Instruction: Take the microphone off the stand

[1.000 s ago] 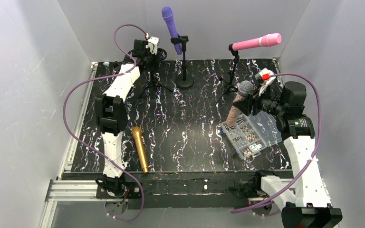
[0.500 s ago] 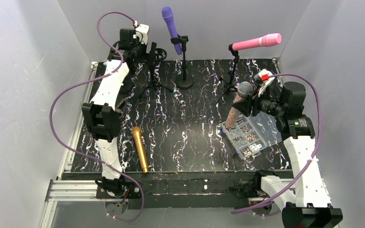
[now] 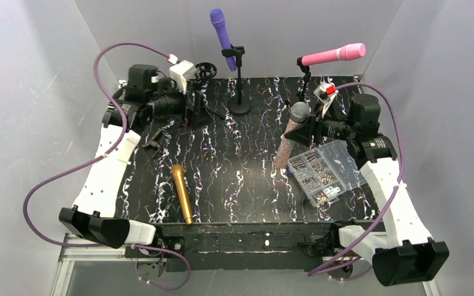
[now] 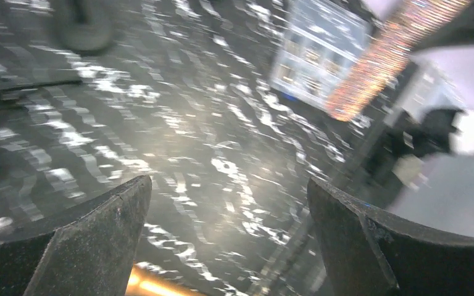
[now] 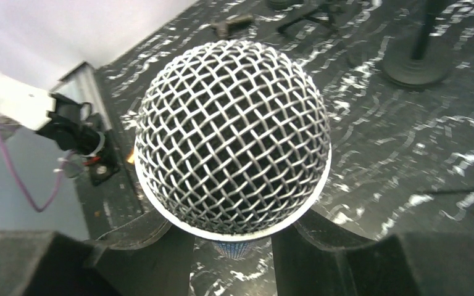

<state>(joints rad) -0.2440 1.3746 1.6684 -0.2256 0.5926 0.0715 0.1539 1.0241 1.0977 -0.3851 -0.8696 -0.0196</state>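
A purple microphone (image 3: 221, 31) sits tilted in the clip of a round-base stand (image 3: 241, 106) at the back. A pink microphone (image 3: 333, 55) lies in a tripod stand (image 3: 302, 83) at the back right. My right gripper (image 3: 308, 127) (image 5: 233, 246) is shut on a glittery microphone (image 3: 288, 143) just below its mesh head (image 5: 231, 139), which it holds upright above the table. My left gripper (image 3: 189, 110) (image 4: 228, 203) is open and empty beside a stand with an empty clip (image 3: 205, 69). A gold microphone (image 3: 182, 193) lies on the table.
A clear parts box (image 3: 324, 172) sits just right of the held microphone. A small black part (image 3: 154, 139) lies on the table near the left arm. The stands crowd the back edge, and white walls enclose the table.
My left gripper has opened, and its arm has swung down and left, off the top of the empty stand. The right arm has carried the glittery microphone left and slightly back.
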